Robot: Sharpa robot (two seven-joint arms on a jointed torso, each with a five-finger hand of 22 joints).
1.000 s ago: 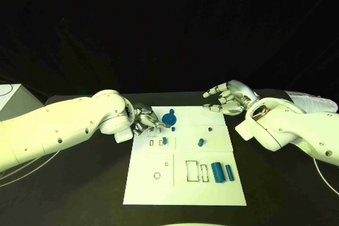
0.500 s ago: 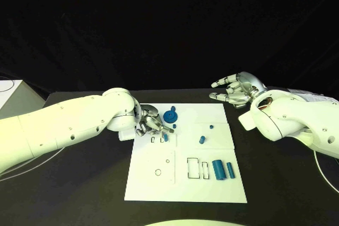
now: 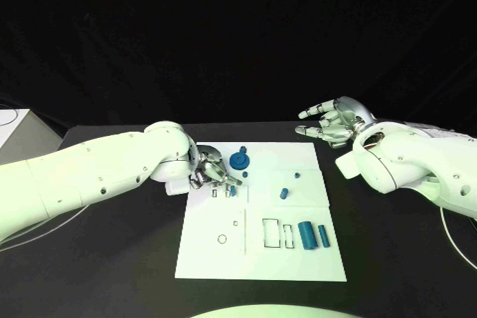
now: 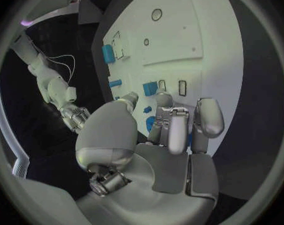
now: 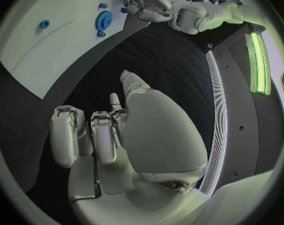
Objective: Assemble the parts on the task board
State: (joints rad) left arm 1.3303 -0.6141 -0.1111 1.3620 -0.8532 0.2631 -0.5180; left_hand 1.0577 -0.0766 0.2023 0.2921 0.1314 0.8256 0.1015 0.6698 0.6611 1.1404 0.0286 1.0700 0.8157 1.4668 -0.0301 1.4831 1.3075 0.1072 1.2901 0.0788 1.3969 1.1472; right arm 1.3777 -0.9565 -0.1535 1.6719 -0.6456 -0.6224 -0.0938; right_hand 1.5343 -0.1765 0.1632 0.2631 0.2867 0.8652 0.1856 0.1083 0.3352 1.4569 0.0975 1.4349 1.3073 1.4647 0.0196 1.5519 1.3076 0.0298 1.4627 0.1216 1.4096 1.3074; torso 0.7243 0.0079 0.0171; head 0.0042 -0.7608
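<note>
The left hand has been brought lower onto the task board, a small blue part not yet pinched beside its slot, while the right hand stays open, empty, off the board.

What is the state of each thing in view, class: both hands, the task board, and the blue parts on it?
Left hand: over the task board's left edge, fingers curled near a small blue part; not yet gripping it.
Right hand: open, fingers apart, holding nothing, off the board's far right corner.
Task board: lying flat on the table.
Blue gear: on the board's far end.
Two blue cylinders: lying side by side beside the outlined slots.
</note>
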